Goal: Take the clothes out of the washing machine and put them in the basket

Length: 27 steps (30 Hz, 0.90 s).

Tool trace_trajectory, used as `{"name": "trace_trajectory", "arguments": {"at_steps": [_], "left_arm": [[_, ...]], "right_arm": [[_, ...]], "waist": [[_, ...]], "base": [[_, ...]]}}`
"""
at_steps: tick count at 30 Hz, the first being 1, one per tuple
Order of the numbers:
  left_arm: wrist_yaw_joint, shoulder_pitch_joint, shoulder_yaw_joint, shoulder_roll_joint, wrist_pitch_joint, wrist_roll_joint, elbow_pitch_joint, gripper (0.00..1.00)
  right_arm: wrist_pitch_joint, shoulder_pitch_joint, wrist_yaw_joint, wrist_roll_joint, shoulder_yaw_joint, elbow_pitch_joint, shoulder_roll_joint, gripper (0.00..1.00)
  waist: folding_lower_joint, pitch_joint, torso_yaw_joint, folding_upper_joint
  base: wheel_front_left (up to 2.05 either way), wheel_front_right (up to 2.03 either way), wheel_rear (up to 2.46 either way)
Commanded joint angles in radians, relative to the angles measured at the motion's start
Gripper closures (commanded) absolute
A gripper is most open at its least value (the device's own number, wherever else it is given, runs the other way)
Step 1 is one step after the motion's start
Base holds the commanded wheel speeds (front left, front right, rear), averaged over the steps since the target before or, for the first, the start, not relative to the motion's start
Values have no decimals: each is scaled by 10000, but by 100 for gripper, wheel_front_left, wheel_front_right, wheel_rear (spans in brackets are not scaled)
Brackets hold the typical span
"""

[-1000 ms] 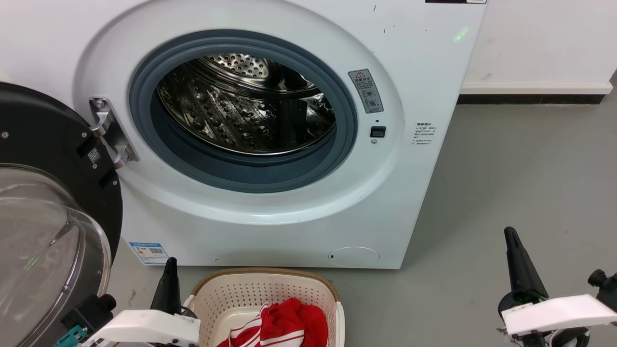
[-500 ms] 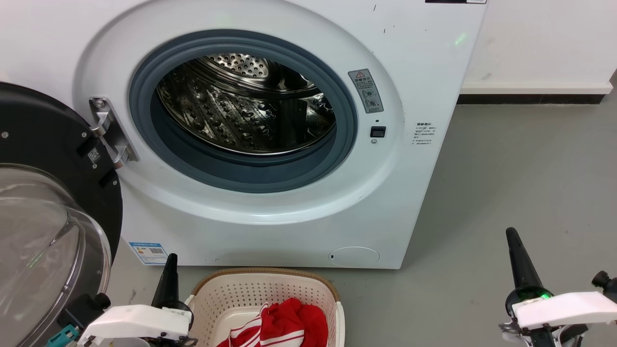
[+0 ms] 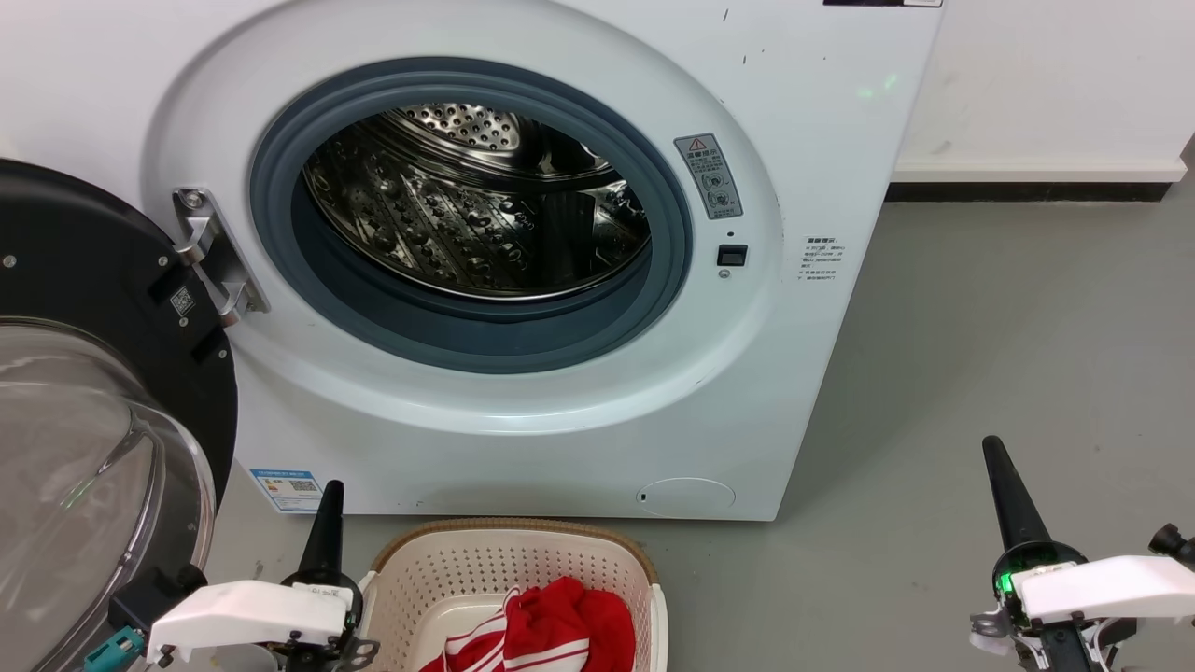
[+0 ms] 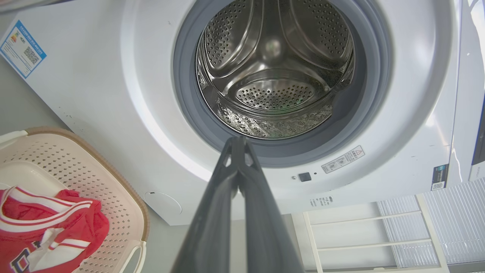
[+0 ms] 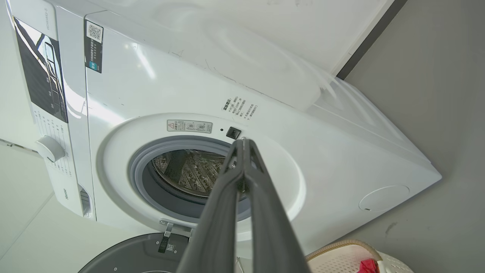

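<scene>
Both arms hang low on either side of the work. The left gripper (image 4: 238,146) and the right gripper (image 5: 243,146) each have their two dark fingers pressed together at the tips and grasp nothing, which looks like a resting pose with the load delivered. Just to the right of the left gripper, and well to the left of the right one, the cream basket (image 3: 513,526) sits on the floor holding the red clothes (image 3: 551,623), plain fabric bunched beside white-striped fabric. Ahead of both grippers stands the white washing machine (image 3: 523,448). Its perforated steel drum (image 3: 467,215) shows no fabric in the part that can be seen, so the task appears complete. The black-framed glass door (image 3: 84,280) hangs open left of the left gripper, clear of the porthole. Smooth grey floor (image 3: 980,355) runs beyond the right gripper to a dark skirting strip (image 3: 1027,192) under a white wall (image 3: 1046,75).
</scene>
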Motion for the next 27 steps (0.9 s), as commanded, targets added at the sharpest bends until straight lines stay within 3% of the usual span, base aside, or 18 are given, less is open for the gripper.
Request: {"name": "trace_trajectory", "arguments": {"at_steps": [1,27], "left_arm": [[-91,-253,56,43,80,-295,-29,100],[-445,-589,313,8,702,-2668,269,100]], "right_arm": [[80,-277,0,303,-43,12,-49,100],[703,-634,-2,2694,-305,546,1,100]], "waist": [[0,0,0,0],[0,1,2,0]], "base": [[0,0,0],[0,0,0]]}}
